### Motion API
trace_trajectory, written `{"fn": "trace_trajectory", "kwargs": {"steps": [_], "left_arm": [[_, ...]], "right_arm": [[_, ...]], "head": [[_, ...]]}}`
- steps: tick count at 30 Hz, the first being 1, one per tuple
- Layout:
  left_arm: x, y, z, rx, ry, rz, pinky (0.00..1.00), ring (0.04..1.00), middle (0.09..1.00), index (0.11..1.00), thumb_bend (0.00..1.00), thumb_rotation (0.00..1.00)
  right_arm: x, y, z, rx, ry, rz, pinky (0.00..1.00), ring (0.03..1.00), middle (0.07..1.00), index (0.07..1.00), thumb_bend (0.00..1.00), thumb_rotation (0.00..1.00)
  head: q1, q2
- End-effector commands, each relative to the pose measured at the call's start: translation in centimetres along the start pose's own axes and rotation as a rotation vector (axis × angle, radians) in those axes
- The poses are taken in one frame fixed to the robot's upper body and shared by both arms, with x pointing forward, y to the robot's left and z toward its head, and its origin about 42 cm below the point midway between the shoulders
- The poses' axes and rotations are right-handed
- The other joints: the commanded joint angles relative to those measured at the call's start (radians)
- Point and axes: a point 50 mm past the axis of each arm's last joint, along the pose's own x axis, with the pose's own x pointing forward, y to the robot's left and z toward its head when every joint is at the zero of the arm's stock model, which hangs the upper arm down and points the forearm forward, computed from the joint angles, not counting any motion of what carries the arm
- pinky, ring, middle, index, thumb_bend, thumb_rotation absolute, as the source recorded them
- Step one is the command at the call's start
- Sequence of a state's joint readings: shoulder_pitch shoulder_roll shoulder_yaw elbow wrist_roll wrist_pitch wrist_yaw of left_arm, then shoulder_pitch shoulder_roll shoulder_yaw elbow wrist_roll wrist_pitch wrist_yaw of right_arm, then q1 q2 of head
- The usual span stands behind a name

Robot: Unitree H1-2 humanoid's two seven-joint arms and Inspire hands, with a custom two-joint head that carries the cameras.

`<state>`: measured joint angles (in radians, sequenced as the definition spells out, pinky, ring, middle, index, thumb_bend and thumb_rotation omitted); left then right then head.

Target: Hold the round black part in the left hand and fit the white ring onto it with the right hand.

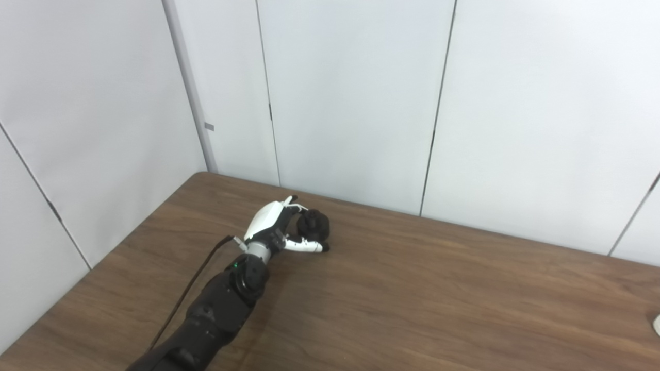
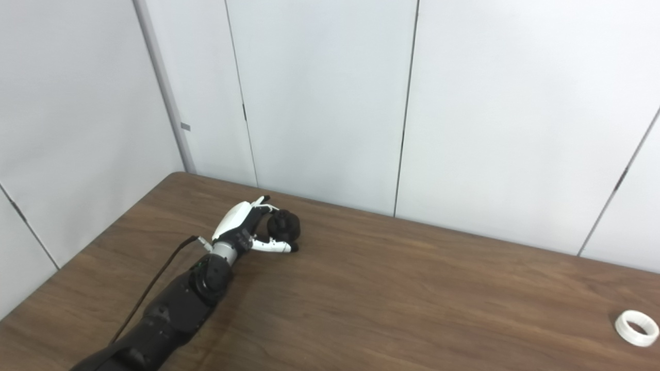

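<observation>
Within the left hand's [image 2: 242,226] curled fingers [image 2: 273,246], the round black part [image 2: 283,225], white ring [image 2: 637,327] well apart.

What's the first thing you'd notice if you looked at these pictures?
A black robot arm ending in a white left hand, its fingers wrapped around a round black part near the far left of the brown table. Far away, by the table's right edge, a small white ring lies alone.

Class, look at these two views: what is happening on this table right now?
The robot's left hand is closed around a round black part near the far left of the brown wooden table. A white plastic ring lies alone at the table's right side, untouched. The right hand is out of view, so fitting has not begun.
</observation>
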<state>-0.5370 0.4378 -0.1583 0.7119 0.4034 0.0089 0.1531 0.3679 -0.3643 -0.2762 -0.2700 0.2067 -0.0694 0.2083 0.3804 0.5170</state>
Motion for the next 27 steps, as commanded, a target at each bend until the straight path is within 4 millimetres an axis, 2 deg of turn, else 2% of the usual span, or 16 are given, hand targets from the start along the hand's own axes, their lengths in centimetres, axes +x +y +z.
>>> {"fn": "trace_trajectory", "kwargs": {"steps": [1, 6, 9, 13, 20, 21, 22, 24, 27], "left_arm": [[-0.7, -0.1, -1.5, 0.050, 0.064, -0.045, 1.00, 1.000, 1.000, 0.732, 1.00, 0.22], [-0.8, 1.5, -2.4, 0.087, 0.089, -0.033, 1.00, 1.000, 1.000, 0.744, 1.00, 0.19], [-0.9, 1.9, -2.5, 0.112, 0.107, -0.042, 1.00, 1.000, 1.000, 0.759, 1.00, 0.19], [-1.1, 2.0, -2.6, 0.143, 0.110, -0.049, 1.00, 1.000, 1.000, 0.761, 0.98, 0.14], [-1.4, 1.5, -3.4, 0.180, 0.084, -0.005, 1.00, 1.000, 0.998, 0.621, 0.91, 0.02], [-1.4, 1.4, -3.6, 0.178, 0.078, 0.004, 1.00, 1.000, 0.975, 0.517, 0.60, 0.04], [-1.5, 1.4, -3.7, 0.176, 0.072, 0.017, 1.00, 1.000, 0.975, 0.517, 0.60, 0.04], [-1.5, 1.3, -3.8, 0.182, 0.059, 0.047, 1.00, 1.000, 0.928, 0.491, 0.54, 0.05], [-1.5, 1.1, -3.9, 0.191, 0.040, 0.066, 1.00, 0.978, 0.879, 0.480, 0.52, 0.04]], "right_arm": [[0.0, -1.0, 1.0, -0.030, -0.039, 0.006, 0.86, 0.969, 0.999, 0.919, 0.77, 0.63], [0.1, -1.2, 0.9, -0.025, -0.035, 0.012, 0.88, 0.982, 1.000, 0.923, 0.79, 0.63], [0.1, -1.2, 0.9, -0.026, -0.035, 0.011, 0.89, 0.983, 1.000, 0.920, 0.77, 0.61], [0.0, -1.2, 1.0, -0.029, -0.036, 0.010, 0.89, 0.982, 1.000, 0.922, 0.80, 0.62], [-0.1, -1.3, 1.1, -0.020, -0.039, 0.016, 0.90, 0.985, 1.000, 0.918, 0.81, 0.63], [-0.1, -1.3, 1.2, -0.017, -0.041, 0.018, 0.91, 0.991, 1.000, 0.923, 0.81, 0.62], [-0.1, -1.3, 1.2, -0.018, -0.042, 0.019, 0.91, 0.991, 1.000, 0.923, 0.81, 0.62], [-0.1, -1.3, 1.2, -0.023, -0.043, 0.020, 0.91, 0.989, 1.000, 0.926, 0.81, 0.63], [-0.1, -1.3, 1.2, -0.023, -0.042, 0.023, 0.91, 0.990, 1.000, 0.931, 0.83, 0.64]], "head": [[0.000, 0.001], [0.000, 0.000], [-0.002, 0.003], [-0.003, 0.004], [-0.003, 0.011], [-0.002, 0.013], [-0.001, 0.013], [-0.001, 0.013], [-0.004, 0.010]]}}
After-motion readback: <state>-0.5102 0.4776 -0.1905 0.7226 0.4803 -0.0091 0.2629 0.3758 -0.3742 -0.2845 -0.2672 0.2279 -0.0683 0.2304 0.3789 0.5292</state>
